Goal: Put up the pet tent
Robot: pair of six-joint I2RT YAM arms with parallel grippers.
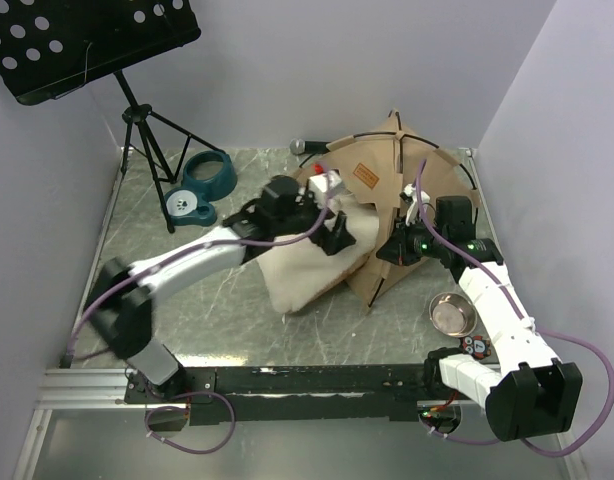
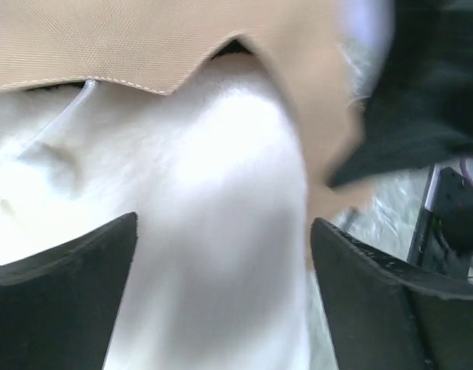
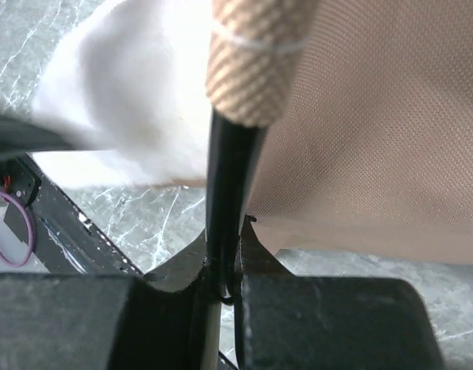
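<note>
Pet tent [image 1: 382,195] sags; your bent right arm's end effector [image 3: 223,266] clamps its black pole [image 3: 230,177]. Your outstretched left end effector [image 2: 223,285] hangs spread apart over the cushion [image 2: 221,154]. Steel bowl [image 1: 452,315] sits beside your right arm.

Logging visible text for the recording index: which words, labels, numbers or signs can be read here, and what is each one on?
Brown patch on the tent: carries print, too small to read.
Red and white marking near the base of the right arm: too small to read.
Left wrist and right wrist views: no text.
Nothing is legible in any view.
</note>
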